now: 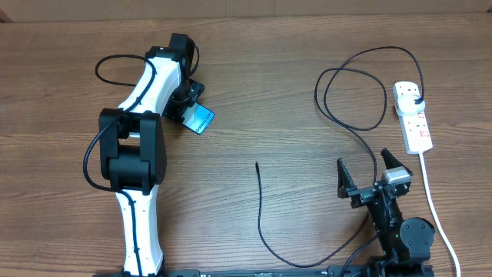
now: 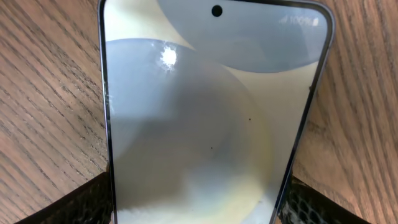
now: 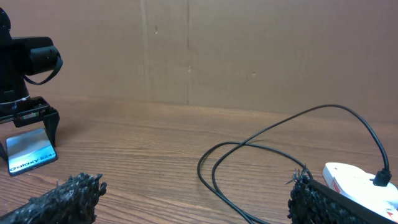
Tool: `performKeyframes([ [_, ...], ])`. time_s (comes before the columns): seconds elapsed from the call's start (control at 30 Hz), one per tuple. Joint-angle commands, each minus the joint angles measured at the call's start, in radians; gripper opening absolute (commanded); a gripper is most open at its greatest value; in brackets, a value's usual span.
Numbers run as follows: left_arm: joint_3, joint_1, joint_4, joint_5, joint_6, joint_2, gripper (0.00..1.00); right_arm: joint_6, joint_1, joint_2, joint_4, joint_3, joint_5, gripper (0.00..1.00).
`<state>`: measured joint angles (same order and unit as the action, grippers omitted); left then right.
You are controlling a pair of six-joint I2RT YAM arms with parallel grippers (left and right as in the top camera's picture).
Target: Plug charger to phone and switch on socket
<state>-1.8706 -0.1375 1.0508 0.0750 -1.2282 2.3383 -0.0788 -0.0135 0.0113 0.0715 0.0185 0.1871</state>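
So far only the phone is in hand. The left end effector (image 1: pixel 189 112) is at the far left of the bench (image 1: pixel 254 77), pressed in on the phone (image 1: pixel 201 121) by its long edges, w/ the lit screen facing straight up. In the left wrist view both pads (image 2: pixel 78 202) touch the phone's rim at the bottom corners, so it reads as a pinch, not a loose straddle. The port edge isn't visible in any view.

The right end effector (image 1: pixel 366 168) is at the near right, fingers spread wide w/ nothing btwn them. The charger (image 1: pixel 259 208) isn't picked up. Its connector tip (image 1: pixel 257 165) lies loose mid-bench, left of the right end effector and well apart from the phone. The cable runs nearward, curves right, then loops to the far right, where its plug (image 1: pixel 416 101) already sits in the socket (image 1: pixel 417 131). Switch pos. can't be told at this res.

Judged step: phone secured, cable pickup not yet begun. The next move prob. calls for the right end effector to go left, drop over the cable just behind the tip and close on it. It then has to line the tip up w/ the phone's port. The cable is thin and flat on the wood, so a low, square approach matters. The socket switch comes after.
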Motion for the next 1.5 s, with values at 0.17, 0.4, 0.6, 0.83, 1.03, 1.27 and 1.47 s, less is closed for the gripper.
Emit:
performKeyframes([
  [0.17, 0.036, -0.007, -0.004, -0.021, 0.001, 0.029, 0.65, -0.001, 0.003, -0.008, -0.005, -0.011, 0.005, 1.0],
  [0.4, 0.036, -0.007, -0.005, -0.024, 0.002, 0.029, 0.5, -0.001, 0.003, -0.008, -0.005, -0.011, 0.005, 1.0],
  [0.6, 0.036, -0.007, -0.005, -0.023, 0.002, 0.029, 0.21, -0.001, 0.003, -0.008, -0.006, -0.011, 0.005, 1.0],
  [0.83, 0.036, -0.007, -0.005, -0.023, 0.002, 0.029, 0.04, -0.001, 0.003, -0.008, -0.006, -0.011, 0.005, 1.0],
  [1.03, 0.036, -0.007, -0.006, -0.024, 0.002, 0.029, 0.04, -0.001, 0.003, -0.008, -0.006, -0.011, 0.005, 1.0],
  [1.27, 0.032, -0.007, -0.007, -0.026, 0.002, 0.029, 0.04, -0.001, 0.003, -0.008, -0.005, -0.011, 0.005, 1.0],
  [1.47, 0.007, -0.007, 0.0, -0.055, 0.048, 0.029, 0.04, -0.001, 0.003, -0.008, -0.006, -0.011, 0.005, 1.0],
])
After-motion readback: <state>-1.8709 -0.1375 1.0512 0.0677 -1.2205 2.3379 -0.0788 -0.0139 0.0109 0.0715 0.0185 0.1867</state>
